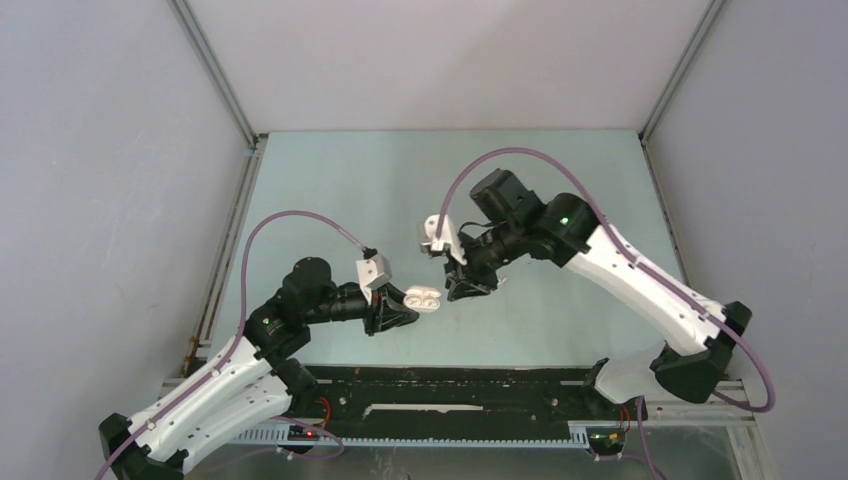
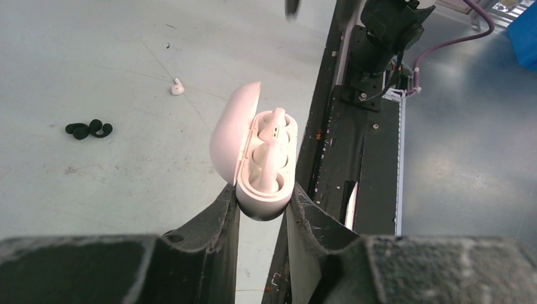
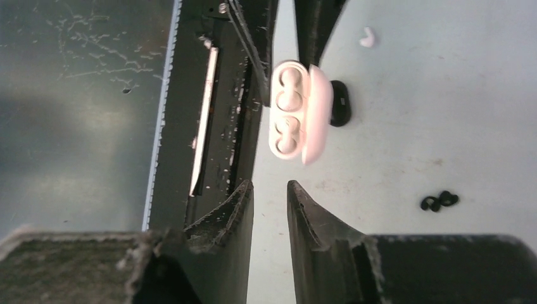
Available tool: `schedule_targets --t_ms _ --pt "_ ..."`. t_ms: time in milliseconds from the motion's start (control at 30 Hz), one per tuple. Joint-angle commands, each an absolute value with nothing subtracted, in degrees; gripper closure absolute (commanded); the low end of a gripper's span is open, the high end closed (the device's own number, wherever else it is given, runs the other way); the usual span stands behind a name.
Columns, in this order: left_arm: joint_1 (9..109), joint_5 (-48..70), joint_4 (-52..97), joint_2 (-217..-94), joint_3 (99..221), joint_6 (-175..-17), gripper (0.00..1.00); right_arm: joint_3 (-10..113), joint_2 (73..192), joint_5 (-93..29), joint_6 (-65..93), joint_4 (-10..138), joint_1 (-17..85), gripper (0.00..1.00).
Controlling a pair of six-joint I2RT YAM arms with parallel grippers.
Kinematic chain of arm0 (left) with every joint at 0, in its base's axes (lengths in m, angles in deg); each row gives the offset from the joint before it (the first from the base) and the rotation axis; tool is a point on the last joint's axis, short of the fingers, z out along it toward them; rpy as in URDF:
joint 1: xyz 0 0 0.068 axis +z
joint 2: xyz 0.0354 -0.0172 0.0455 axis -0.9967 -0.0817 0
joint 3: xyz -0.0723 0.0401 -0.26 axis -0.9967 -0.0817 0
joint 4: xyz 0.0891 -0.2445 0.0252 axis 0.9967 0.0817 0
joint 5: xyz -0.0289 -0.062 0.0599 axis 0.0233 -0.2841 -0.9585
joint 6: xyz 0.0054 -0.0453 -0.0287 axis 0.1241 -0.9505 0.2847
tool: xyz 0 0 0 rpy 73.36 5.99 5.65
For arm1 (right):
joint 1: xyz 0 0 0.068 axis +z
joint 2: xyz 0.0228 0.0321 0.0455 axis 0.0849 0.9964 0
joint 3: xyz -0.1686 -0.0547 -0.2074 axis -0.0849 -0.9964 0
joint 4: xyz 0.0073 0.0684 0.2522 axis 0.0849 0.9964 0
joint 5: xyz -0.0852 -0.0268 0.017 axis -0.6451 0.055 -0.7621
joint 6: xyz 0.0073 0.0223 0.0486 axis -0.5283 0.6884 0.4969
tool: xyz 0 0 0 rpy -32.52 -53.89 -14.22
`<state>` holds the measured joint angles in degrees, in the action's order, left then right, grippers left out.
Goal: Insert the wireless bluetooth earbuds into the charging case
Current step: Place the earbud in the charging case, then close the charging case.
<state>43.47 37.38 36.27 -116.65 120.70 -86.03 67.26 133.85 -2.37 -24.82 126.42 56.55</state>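
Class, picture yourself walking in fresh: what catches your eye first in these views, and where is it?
The open white charging case, two white earbuds seated inside, stands out mid-scene, pinched at its lower end by the left gripper. The right gripper hangs beside it, jaws apart and empty. On the pale table lie a black pair of earbuds and one loose white earbud.

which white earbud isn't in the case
The lone white earbud lying on the table near the black pair; the other two white ones sit in the open charging case.
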Motion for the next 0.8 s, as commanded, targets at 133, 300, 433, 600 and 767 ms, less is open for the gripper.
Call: schedule_targets --t_ms 133,300,433,600,767 --pt "43.75 38.52 33.8 -117.08 120.99 -85.85 1.0 64.76 125.11 -1.77 -26.14 119.14 44.34 0.69" --pt "43.79 38.48 33.73 -117.57 121.07 -85.94 1.0 63.0 122.61 5.92 -15.12 102.88 32.07 0.52" --pt "43.7 38.39 33.75 -117.73 121.07 -86.02 1.0 55.47 127.77 22.97 8.31 82.01 24.66 0.03" --pt "43.77 36.9 33.92 -117.03 120.9 -85.88 1.0 54.05 136.1 44.05 4.78 82.61 26.4 0.19" --pt "43.76 37.96 33.91 -117.6 121.12 -85.85 1.0 54.08 133.74 27.71 -18.62 102.53 36.65 0.13"
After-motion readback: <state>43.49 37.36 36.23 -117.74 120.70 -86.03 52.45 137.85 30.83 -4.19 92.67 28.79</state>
